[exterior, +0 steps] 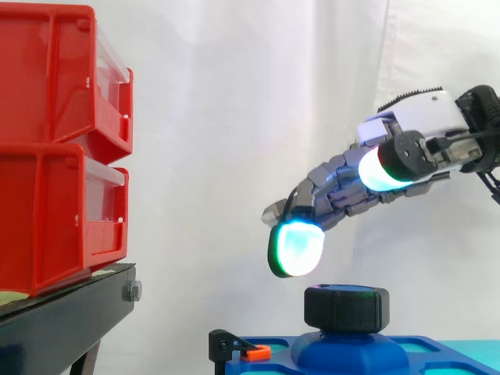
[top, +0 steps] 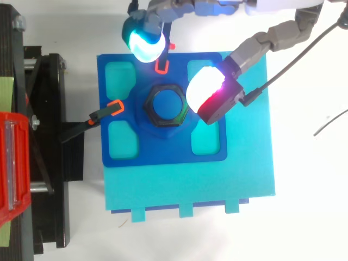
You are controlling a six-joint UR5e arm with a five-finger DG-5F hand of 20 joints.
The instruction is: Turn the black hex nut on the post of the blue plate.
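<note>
The robot hand (exterior: pixel 406 117) hangs over the blue plate (top: pixel 163 155) with its fingers spread out, and it holds nothing. The black nut (exterior: pixel 346 307) sits on the post (top: pixel 166 103) in the middle of the plate. From the side, 1 glowing pad (exterior: pixel 297 246) is just above the nut and does not touch it. From the top, a white and pink pad (top: pixel 209 89) is just beside the nut on its right, and a cyan pad (top: pixel 143 43) is near the far edge of the plate. I think a few things could go wrong. If the pads land on top of the nut and not on its sides, they could slide off and the nut would not turn. If only 1 pad pushes, it could slip past. The cyan pad is close to an orange clip (top: pixel 161 66) and could bump it on the way down. Now the count: 1 robot hand, 2 glowing pads, 1 nut, 1 post, 1 blue plate with 4 light windows (top: pixel 207 138), 2 orange clips, 1 teal base (top: pixel 190 185) and 2 red bins (exterior: pixel 55 211) on 1 black stand (exterior: pixel 62 320).
</note>
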